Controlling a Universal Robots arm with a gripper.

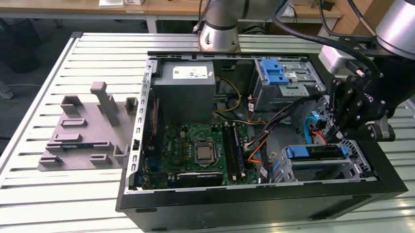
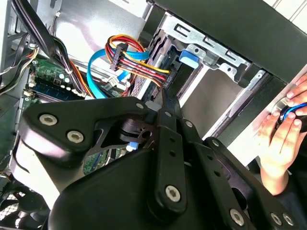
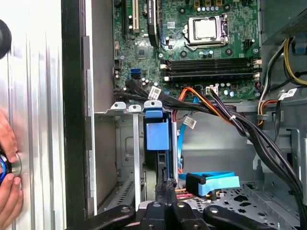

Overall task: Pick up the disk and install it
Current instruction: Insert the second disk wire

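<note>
Disk (image 3: 157, 136) stands on edge in the drive bay (image 3: 125, 143) at the computer case's (image 1: 259, 204) front corner, blue rail frame uppermost, as we see in the first wrist view. Nearest us, the gripper (image 3: 165, 186) has its fingers pressed together, tips at the disk's edge. Beside the case, a person's hand (image 3: 7, 187) holds a round object. Beyond the bay, we see cables and the motherboard (image 3: 201, 57).

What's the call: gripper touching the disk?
Cannot tell. In the first wrist view the gripper ends right by the edge of the disk, but neither contact nor gap shows plainly.
</note>
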